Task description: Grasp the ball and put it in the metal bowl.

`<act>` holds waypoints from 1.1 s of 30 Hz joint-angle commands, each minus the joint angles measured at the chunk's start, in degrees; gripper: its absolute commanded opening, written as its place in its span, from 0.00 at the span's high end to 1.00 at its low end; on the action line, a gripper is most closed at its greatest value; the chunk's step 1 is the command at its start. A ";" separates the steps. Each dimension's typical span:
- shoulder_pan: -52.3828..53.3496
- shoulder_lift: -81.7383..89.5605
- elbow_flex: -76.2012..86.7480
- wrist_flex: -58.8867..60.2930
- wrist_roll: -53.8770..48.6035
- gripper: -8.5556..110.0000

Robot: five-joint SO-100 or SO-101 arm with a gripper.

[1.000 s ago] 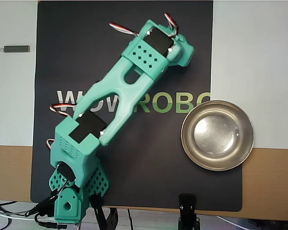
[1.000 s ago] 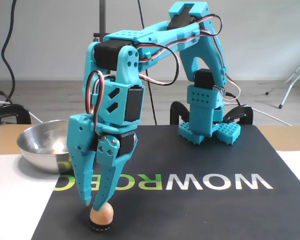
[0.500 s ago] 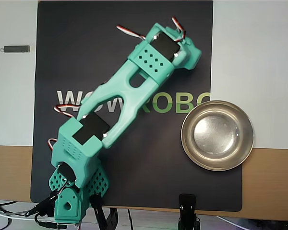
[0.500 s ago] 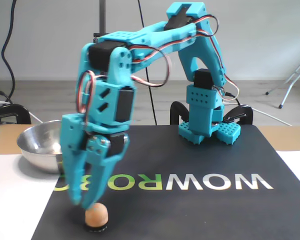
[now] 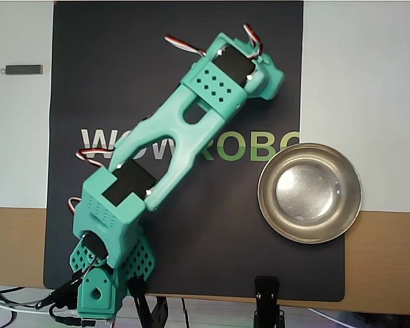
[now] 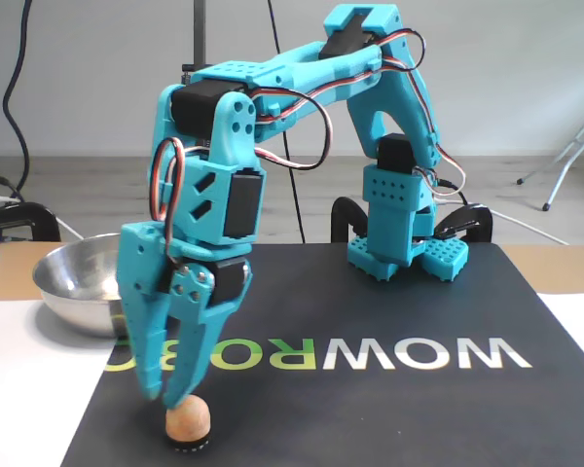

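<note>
Black mat on the bench; we see the claw pointing down, tips just above the ball, jaws narrow, nothing held. Ball sits on a small dark ring near the mat's front edge. Metal bowl empty, well apart.

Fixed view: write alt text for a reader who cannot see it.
A teal robot arm's hand points down just above a small peach ball sitting on a dark ring on a black mat. A metal bowl sits behind, at left.
</note>
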 commanded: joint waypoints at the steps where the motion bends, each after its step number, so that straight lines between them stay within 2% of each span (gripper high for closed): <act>1: -0.44 4.75 -1.14 1.76 0.18 0.77; 21: -1.14 5.10 -1.14 1.85 0.26 0.76; 25: -1.14 4.92 -1.14 1.93 0.26 0.69; 33: -1.23 4.57 -1.05 2.02 0.26 0.68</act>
